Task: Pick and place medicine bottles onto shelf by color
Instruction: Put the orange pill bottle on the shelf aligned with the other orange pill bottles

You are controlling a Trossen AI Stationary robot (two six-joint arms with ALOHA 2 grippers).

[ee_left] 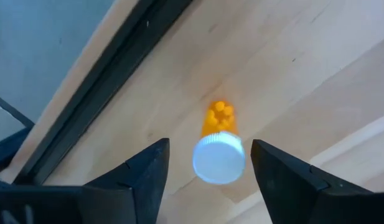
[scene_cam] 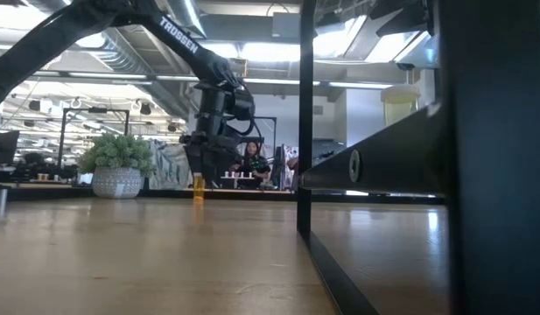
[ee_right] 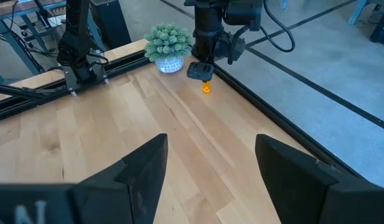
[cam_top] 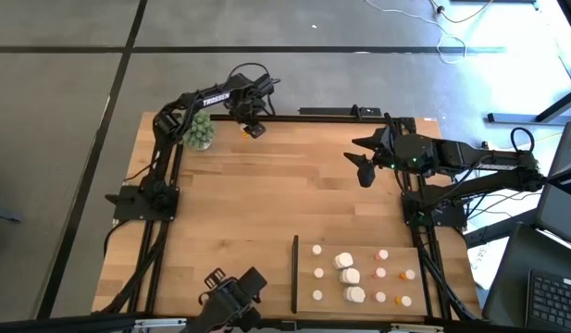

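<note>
Here, at the table's near right corner, the shelf stands on a black frame, a black strip along its left side; the low view shows it close up from the side, and a yellowish bottle with a pale cap can be made out there. On it, in the high view, stand small white bottles, three in a column on the left; chunkier white ones, three in the middle; and orange bottles toward the right, about six, too small to count surely. At the near edge a dark camera mount is cut off by the frame. Midway along the right edge the right gripper hangs over bare wood, jaws wide and holding nothing. By the far edge, left of centre, the left gripper hovers just above one upright orange bottle with a white cap; its fingers stand apart on either side of the cap, not touching it. The plant sits near the far left corner, partly under the left arm. Beyond the table, a person shows dimly.
</note>
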